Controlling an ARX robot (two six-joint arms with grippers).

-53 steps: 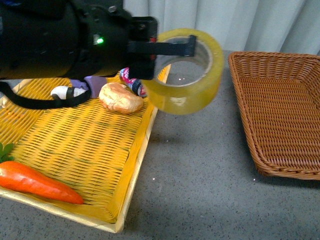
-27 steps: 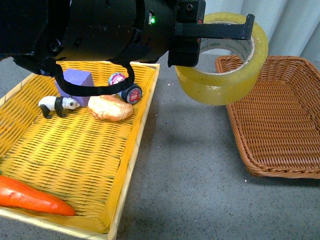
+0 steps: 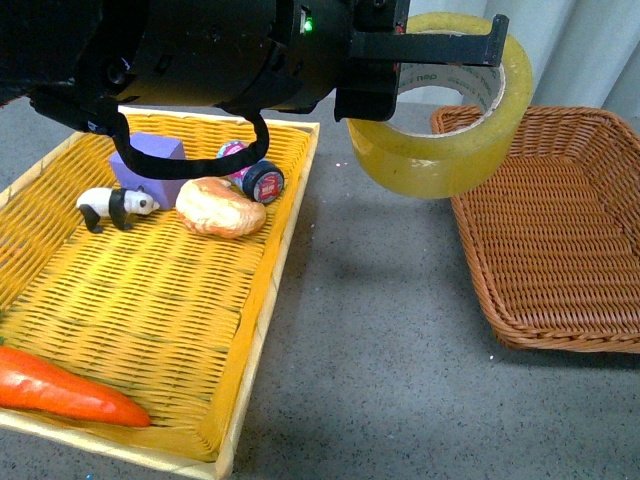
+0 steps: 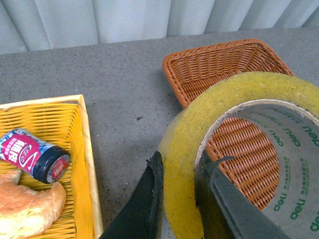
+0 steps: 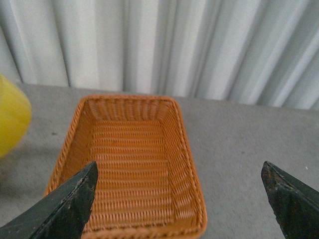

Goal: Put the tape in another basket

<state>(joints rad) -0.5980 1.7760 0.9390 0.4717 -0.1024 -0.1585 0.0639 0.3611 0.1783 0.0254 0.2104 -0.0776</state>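
Front: my left jaws clamp the tape (image 3: 440, 150) aloft, arm reaching across, between the yellow tray (image 3: 150, 290) and the basket (image 3: 560, 250). It's lifted out; the drop is not yet made.

Left wrist: one finger (image 4: 224, 199) inside the core, one outside, basket weave showing through the ring.

Right wrist: right jaws spread wide, empty, facing the basket.

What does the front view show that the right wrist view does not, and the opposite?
Only the front view: the yellow tray with carrot, panda and bread, and the left gripper shut on the tape. Only the right wrist view: the right gripper, open and empty, and the unhidden far rim of the basket. Both: the empty basket, the grey table, and the tape, just a yellow edge in the wrist view.
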